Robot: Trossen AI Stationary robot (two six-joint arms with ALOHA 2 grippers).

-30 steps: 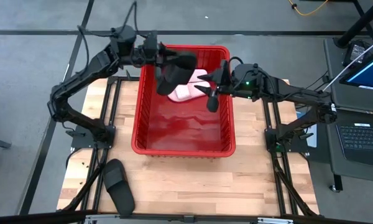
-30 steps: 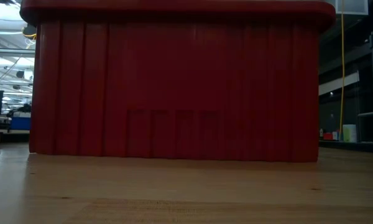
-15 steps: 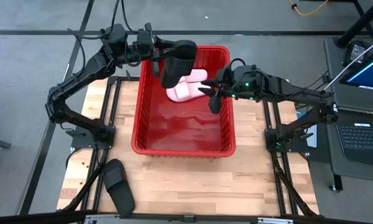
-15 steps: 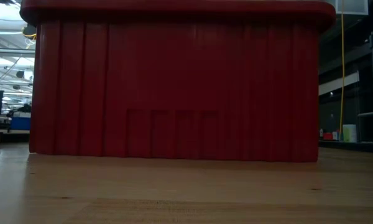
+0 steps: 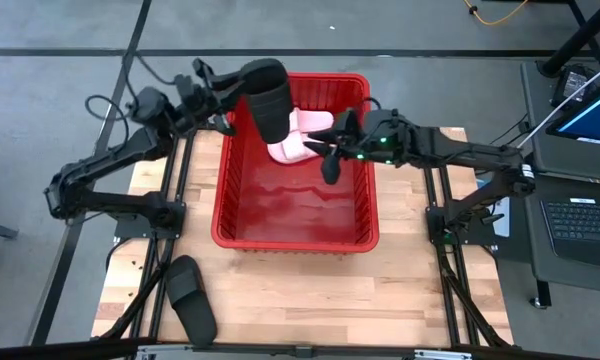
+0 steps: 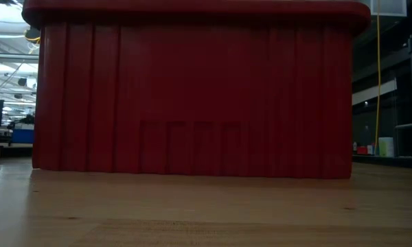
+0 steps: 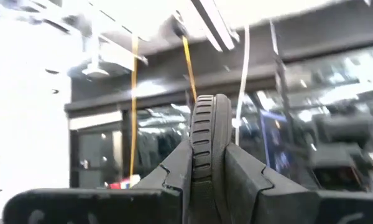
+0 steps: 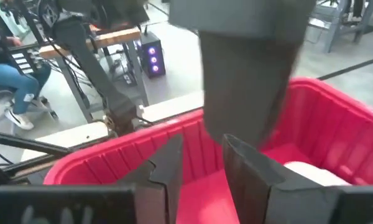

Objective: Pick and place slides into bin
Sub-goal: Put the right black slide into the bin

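Note:
The red bin stands mid-table; its near wall fills the low view. My left gripper is shut on a black slide, held high over the bin's far left corner. Pale pink slides lie on the bin's floor at its far end. My right gripper is part open and empty above the bin, just right of the pink slides. In the right wrist view the black slide hangs above and a pink slide lies beyond. A second black slide lies flat on the table's near left. My left gripper pinches the black slide's ribbed sole edge between its two fingers. The fingers come roughly level from the table's left. The slide sticks out past the fingertips, edge-on to the wrist camera. It is lifted clear of the bin and the table.
The wooden table top shows in front of the bin. The arms' bases and black frame rails flank the bin. A laptop stands off the table's right. A seated person shows beyond the table.
My left gripper has drawn back toward the table's left and risen, carrying the black slide from over the bin's far middle to above its far left corner; the slide has turned. My right gripper has moved a little toward the table's left, above the bin.

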